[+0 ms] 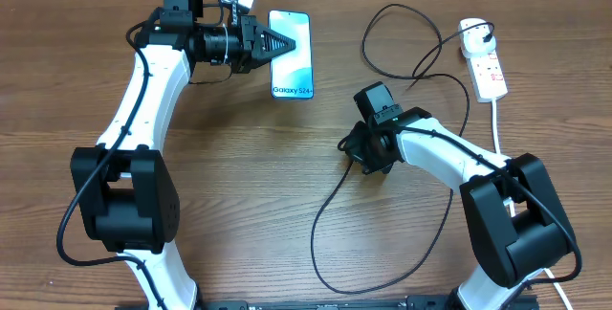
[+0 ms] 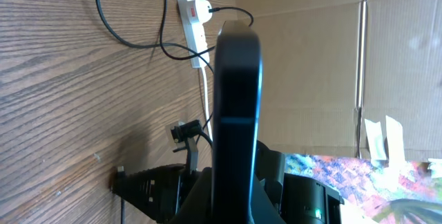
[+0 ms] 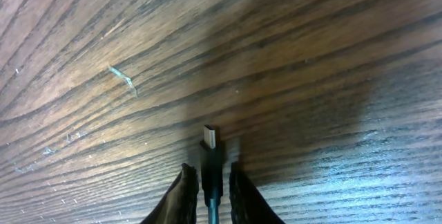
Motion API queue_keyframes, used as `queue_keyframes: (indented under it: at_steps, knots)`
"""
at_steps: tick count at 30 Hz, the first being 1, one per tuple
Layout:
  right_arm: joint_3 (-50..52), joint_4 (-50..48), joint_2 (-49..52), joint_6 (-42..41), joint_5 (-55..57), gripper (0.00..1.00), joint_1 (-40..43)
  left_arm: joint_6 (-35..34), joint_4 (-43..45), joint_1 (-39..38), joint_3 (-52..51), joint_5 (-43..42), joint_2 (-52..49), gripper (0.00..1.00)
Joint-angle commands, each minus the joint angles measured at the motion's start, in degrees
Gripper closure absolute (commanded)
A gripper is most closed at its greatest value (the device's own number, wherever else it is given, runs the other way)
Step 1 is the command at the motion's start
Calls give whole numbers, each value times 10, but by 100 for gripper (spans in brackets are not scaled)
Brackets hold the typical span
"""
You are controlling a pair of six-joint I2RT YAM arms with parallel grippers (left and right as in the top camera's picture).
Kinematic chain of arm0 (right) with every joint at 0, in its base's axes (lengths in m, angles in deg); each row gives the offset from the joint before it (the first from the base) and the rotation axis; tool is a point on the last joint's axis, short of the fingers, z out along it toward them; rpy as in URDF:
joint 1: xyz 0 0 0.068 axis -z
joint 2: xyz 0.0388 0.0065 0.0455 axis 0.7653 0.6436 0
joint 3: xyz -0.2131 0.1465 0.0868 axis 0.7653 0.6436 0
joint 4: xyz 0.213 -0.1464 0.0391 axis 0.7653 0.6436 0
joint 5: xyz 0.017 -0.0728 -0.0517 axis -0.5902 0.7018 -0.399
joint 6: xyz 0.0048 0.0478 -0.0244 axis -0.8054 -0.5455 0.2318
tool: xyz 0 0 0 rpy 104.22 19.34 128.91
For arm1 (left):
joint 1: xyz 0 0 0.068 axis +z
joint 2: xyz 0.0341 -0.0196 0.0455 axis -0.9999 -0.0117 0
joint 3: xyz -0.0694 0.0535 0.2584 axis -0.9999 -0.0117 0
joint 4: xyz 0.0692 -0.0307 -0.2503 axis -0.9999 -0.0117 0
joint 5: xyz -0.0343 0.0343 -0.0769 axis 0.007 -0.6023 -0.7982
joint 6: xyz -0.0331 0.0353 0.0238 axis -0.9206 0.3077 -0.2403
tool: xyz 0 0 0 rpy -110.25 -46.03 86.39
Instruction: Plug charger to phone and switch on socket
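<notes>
table (image 1: 239,176): matt wood-grain | phone (image 1: 292,56): glossy screen | socket (image 1: 489,73): smooth white plastic | charger (image 3: 211,156): black plastic plug

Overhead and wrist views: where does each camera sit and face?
Overhead: above table, facing down; both arms, phone, power strip.
Left wrist: on left arm, facing across table toward power strip; left claw grips phone edge-on.
Right wrist: on right arm, facing down at table; right claw flanks charger plug.
Shared: overhead, left wrist show phone, power strip.

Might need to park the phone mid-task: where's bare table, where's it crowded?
Bare: table this side of the phone, between the left arm and the lower loop of the charger; also the margin outside the left arm. Crowded: between phone and socket, where the charger loops, and around the right tool.
</notes>
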Motion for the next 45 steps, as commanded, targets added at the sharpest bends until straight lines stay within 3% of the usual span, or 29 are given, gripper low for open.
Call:
queue_keyframes:
  at_steps: [1,22,36,45]
  knots:
    - [-4,-1,8,0,0,87,1,11,2,-1,4,-16,1,96]
    - [-6,-1,8,5,-21,94,1,11,2,-1,4,-16,1,96]
    - [-21,-3,8,73,-144,96,4,11,2,-1,4,-14,1,96]
    - [-21,-3,8,176,-366,96,43,11,2,-1,4,-14,1,96]
